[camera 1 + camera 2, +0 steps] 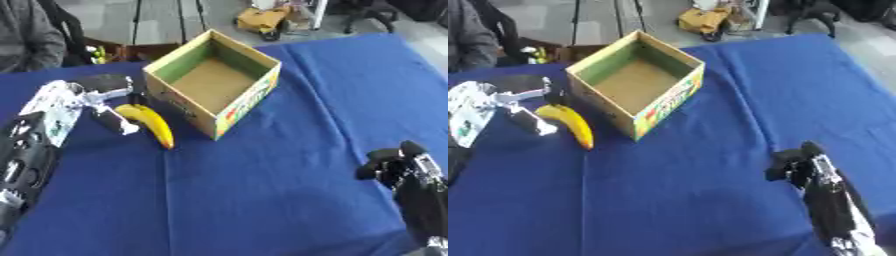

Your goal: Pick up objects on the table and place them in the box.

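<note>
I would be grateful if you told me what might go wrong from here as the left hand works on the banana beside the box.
1. The left hand meets the banana only at one end, so the fruit may swing or slip when lifted.
2. The banana lies close beside the box; lifting it over could catch the near wall and push the box.
3. The right hand sits far off at the lower right, too distant to steady anything.

A yellow banana (150,124) lies on the blue bench (289,165), its pale end up by the left hand's fingers (114,122), just right of them. The open cardboard box (213,80) stands upright beyond, further right.
</note>
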{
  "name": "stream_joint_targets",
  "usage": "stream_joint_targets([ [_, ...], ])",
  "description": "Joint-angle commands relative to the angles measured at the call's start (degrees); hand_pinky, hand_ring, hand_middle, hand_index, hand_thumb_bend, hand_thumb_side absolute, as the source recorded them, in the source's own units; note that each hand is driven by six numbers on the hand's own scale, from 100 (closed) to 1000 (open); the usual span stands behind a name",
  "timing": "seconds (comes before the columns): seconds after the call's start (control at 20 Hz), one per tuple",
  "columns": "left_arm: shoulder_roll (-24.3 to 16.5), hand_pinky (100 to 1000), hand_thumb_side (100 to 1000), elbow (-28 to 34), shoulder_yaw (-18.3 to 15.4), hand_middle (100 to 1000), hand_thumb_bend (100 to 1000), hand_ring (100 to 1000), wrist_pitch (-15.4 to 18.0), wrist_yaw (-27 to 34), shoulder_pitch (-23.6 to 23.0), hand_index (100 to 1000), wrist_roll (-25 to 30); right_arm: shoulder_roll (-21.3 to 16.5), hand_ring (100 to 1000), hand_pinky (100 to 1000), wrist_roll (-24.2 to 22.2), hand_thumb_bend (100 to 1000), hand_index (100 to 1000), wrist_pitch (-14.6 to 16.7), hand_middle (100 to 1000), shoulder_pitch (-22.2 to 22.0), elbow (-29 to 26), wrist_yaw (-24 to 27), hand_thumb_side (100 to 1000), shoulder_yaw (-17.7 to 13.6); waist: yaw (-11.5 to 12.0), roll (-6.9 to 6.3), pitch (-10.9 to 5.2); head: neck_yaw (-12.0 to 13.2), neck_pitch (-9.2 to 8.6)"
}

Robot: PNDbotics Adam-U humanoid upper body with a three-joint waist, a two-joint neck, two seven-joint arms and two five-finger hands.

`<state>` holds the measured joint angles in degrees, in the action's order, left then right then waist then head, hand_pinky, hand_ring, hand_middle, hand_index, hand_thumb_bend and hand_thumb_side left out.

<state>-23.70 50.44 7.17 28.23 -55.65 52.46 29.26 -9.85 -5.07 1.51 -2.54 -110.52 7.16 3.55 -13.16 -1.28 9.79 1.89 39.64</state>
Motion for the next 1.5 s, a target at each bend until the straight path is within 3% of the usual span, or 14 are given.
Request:
stream_joint_targets([
  [0.05, -1.91, 704, 291, 1.71, -0.68, 668, 475, 670, -0.06, 0.81, 1.34, 773, 0.79, -0.89, 556, 585, -0.19, 100, 628, 0.11, 480, 0.25, -0.45, 0.28, 936, -0.23, -0.09, 0.17, -0.9, 0.2, -0.31],
  [0.25, -2.2, 738, 295, 1.89, -0.44, 720, 499, 724, 0.25, 0.42, 1.44, 790, 1.73, -0.95, 556, 585, -0.24, 100, 628, 0.07, 480, 0.32, -0.32, 0.32, 937, -0.2, -0.18, 0.04, -0.97, 0.14, -0.27],
  [0.7, -1.49, 766, 270, -0.73, -0.12, 751, 489, 755, 1.76, -2.46, 1.05, 792, 1.78, -0.79, 555, 586, -0.37, 100, 628, 0.09, 480, 0.35, -0.15, 0.11, 939, -0.14, -0.47, -0.01, -0.66, 0.02, -0.13],
  [1.2, -0.68, 736, 223, -2.55, 0.26, 716, 433, 717, 2.82, -5.19, 0.8, 776, 1.31, -0.61, 553, 586, -0.52, 100, 628, 0.11, 480, 0.5, 0.08, -0.1, 940, -0.1, -0.54, -0.04, -0.37, 0.02, -0.16],
  [1.5, -0.35, 752, 276, -3.05, 0.5, 737, 480, 732, 3.08, -6.08, 0.66, 790, 1.76, -0.57, 553, 586, -0.57, 100, 628, 0.14, 480, 0.5, 0.17, -0.13, 940, -0.11, -0.52, 0.04, -0.35, -0.05, -0.16],
])
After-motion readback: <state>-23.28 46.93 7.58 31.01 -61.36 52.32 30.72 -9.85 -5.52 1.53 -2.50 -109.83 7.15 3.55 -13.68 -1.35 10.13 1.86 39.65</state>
